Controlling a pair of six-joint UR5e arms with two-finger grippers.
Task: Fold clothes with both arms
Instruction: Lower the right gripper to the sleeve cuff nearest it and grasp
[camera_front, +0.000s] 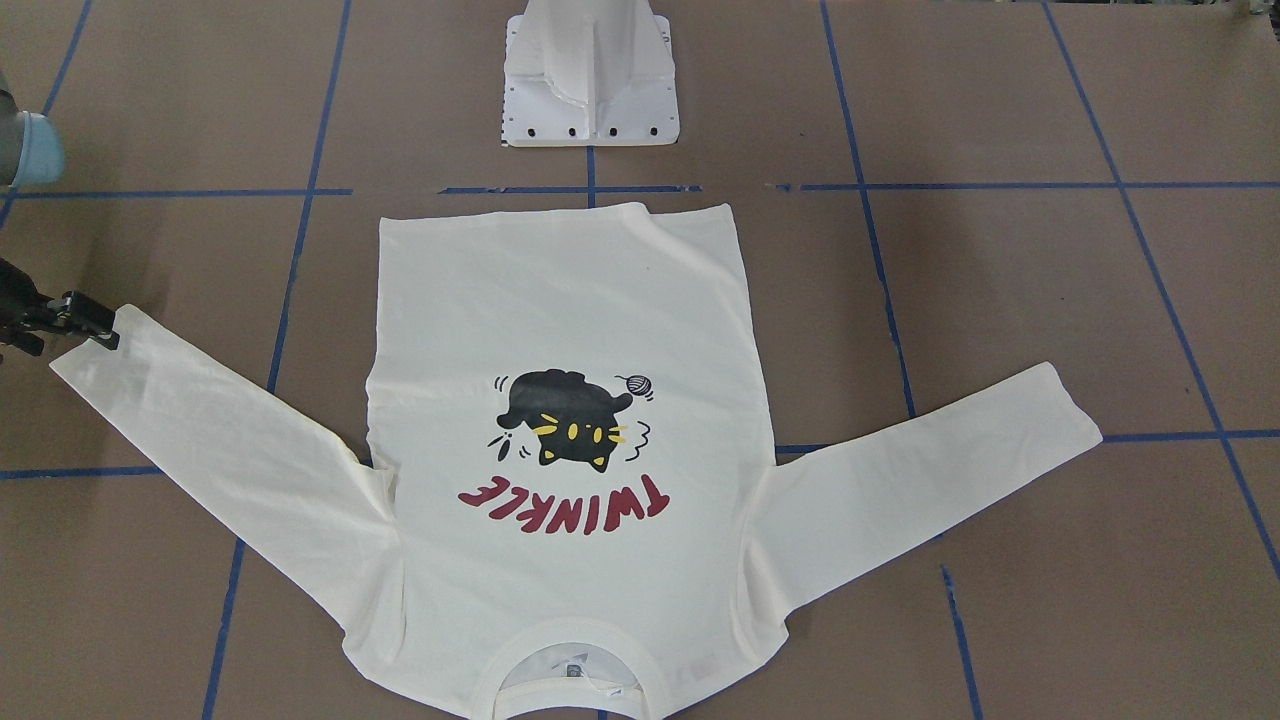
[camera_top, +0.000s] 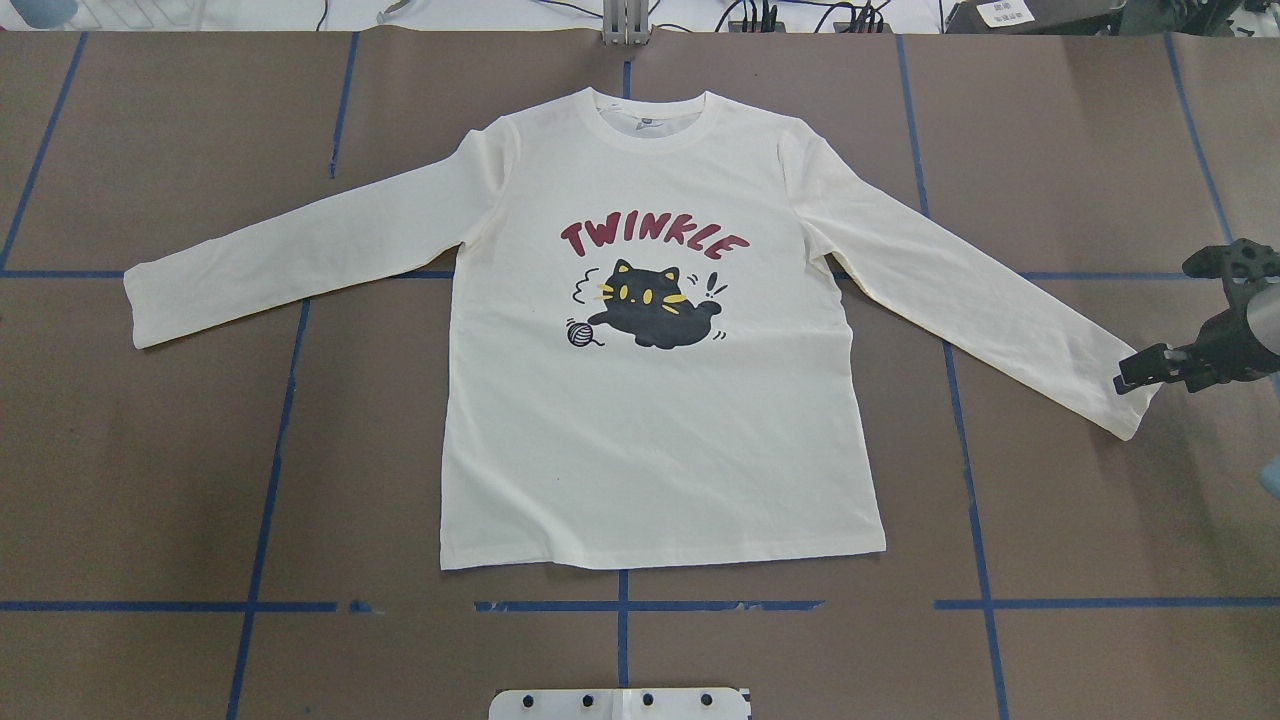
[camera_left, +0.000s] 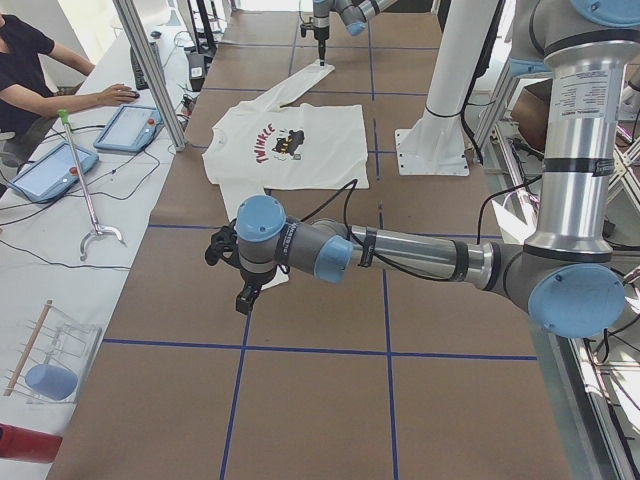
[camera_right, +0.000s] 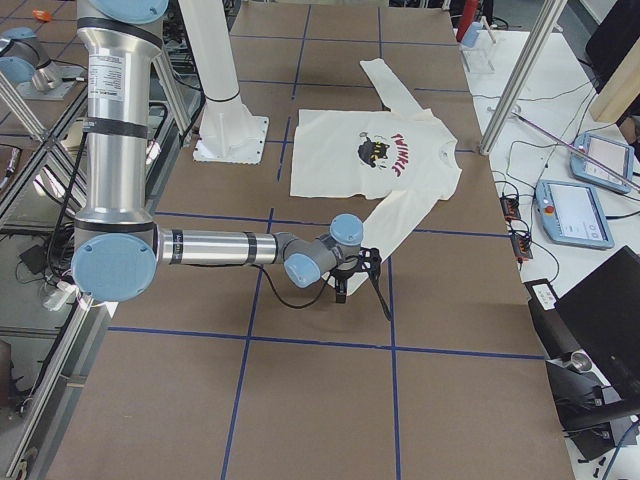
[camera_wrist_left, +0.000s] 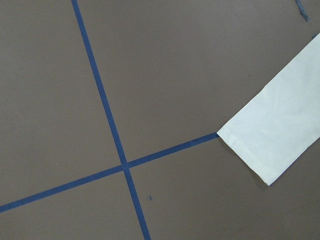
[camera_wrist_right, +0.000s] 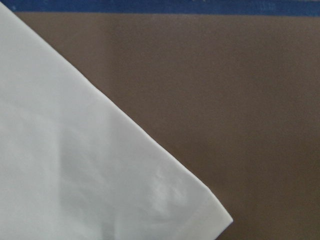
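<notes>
The cream long-sleeved T-shirt (camera_top: 660, 400) lies flat and spread out on the brown table, cat print and "TWINKLE" lettering (camera_top: 652, 238) facing up, both sleeves stretched outwards. My right gripper (camera_top: 1140, 372) points down, low at the end of the sleeve on my right (camera_top: 1000, 300), its jaws look open at the cuff's edge; it also shows in the front view (camera_front: 100, 328). The right wrist view shows that cuff's corner (camera_wrist_right: 100, 165) close up. My left gripper (camera_left: 245, 295) hangs above the other sleeve's cuff (camera_wrist_left: 272, 135); I cannot tell whether it is open.
The white pedestal base (camera_front: 590, 90) stands behind the shirt's hem. Blue tape lines (camera_top: 270, 450) grid the brown table cover. An operator (camera_left: 30, 70) sits at a side bench with tablets (camera_left: 130, 125) beyond the table's far edge.
</notes>
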